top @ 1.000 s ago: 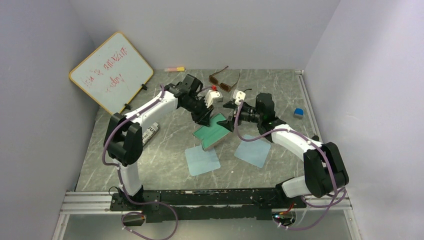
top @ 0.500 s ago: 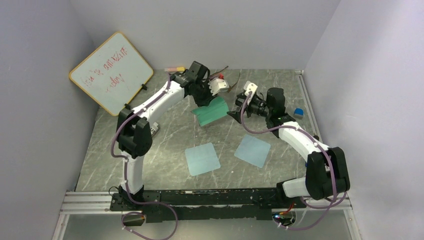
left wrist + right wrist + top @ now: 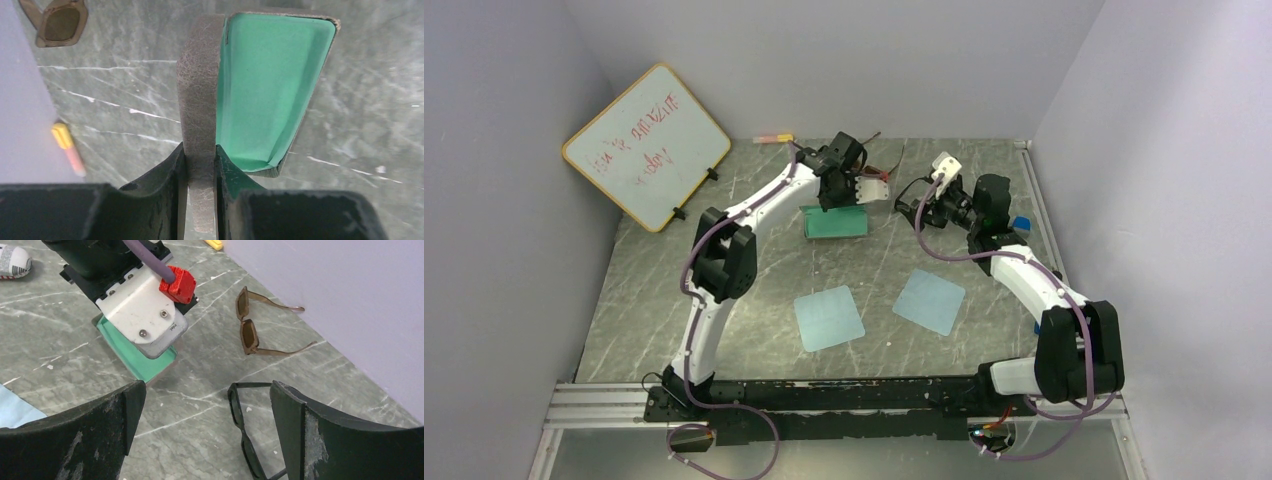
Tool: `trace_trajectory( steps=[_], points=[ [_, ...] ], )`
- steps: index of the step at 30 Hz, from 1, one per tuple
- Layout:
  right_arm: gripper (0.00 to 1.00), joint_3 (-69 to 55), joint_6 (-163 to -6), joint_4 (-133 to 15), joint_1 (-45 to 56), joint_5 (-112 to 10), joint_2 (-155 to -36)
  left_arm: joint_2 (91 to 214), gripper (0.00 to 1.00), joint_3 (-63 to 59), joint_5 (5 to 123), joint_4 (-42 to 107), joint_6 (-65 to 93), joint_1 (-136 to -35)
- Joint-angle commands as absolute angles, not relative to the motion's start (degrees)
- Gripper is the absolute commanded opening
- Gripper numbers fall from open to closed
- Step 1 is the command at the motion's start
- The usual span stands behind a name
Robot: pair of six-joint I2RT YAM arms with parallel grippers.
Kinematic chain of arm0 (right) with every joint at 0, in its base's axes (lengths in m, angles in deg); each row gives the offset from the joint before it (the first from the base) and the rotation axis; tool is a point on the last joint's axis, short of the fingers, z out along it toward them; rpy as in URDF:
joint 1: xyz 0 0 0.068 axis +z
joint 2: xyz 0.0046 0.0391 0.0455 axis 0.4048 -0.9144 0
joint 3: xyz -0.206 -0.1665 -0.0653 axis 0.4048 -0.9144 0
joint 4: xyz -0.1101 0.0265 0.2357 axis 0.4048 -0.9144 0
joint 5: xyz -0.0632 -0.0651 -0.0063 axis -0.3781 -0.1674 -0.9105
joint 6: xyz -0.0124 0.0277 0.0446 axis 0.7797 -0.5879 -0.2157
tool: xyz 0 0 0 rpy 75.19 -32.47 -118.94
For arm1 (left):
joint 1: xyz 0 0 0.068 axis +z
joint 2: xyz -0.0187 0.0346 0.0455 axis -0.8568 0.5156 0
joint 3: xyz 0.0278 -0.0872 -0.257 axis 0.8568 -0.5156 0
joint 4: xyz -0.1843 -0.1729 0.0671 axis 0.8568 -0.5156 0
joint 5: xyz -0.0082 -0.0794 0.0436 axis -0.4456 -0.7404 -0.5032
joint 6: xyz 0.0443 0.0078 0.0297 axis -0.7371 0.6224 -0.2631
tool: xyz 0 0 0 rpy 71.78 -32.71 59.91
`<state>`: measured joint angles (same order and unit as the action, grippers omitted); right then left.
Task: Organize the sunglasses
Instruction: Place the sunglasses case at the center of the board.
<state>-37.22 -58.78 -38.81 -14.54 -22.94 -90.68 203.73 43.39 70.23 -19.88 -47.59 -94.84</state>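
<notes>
**CASE HELD OPEN, BOTH PAIRS STILL ON THE TABLE**

At far left, noted a whiteboard leaning against the wall, with no part in this step.

Toward centre, pinched one brown wall of the case with the left gripper, its fingers pressed against both faces of that wall. Presented the case open, with the green lining exposed and nothing inside. Could not tell whether it rested on the table or hung just above it.

Beyond the case, near the back wall, found the brown sunglasses lying on the table with temples unfolded, apart from the case. To their right and nearer the arms, found the black sunglasses flat on the table, also unfolded and touched by nothing.

Over that pair, saw the right gripper spread wide and empty, with the black frame showing in the gap between its fingers.

Judged the step in hand as presenting the open case while lining up on the black pair. Called next for lowering the right gripper over one rim or the bridge, closing gently, then carrying the pair to the lining. Probably required folded temples for a proper fit. Risked the slim frame sliding on the smooth tabletop during closure.
</notes>
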Motion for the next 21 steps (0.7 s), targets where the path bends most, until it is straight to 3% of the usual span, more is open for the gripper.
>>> trace_trajectory(
  steps=[1, 9, 21],
  points=[
    [1.0, -37.68, -59.37, -35.25, -15.24, -23.86, -89.29, 204.85, 0.05, 47.46, 76.16, -16.53, -53.91, -94.91],
    [1.0, -38.07, -59.11, -34.98, -15.51, -22.74, -89.1, 208.96, 0.06, 51.09, 78.0, -15.56, -57.14, -94.82],
    [1.0, -38.07, -59.19, -35.22, -15.62, -21.26, -89.38, 210.33, 0.18, 50.03, 80.8, -11.55, -56.53, -94.57]
  ],
)
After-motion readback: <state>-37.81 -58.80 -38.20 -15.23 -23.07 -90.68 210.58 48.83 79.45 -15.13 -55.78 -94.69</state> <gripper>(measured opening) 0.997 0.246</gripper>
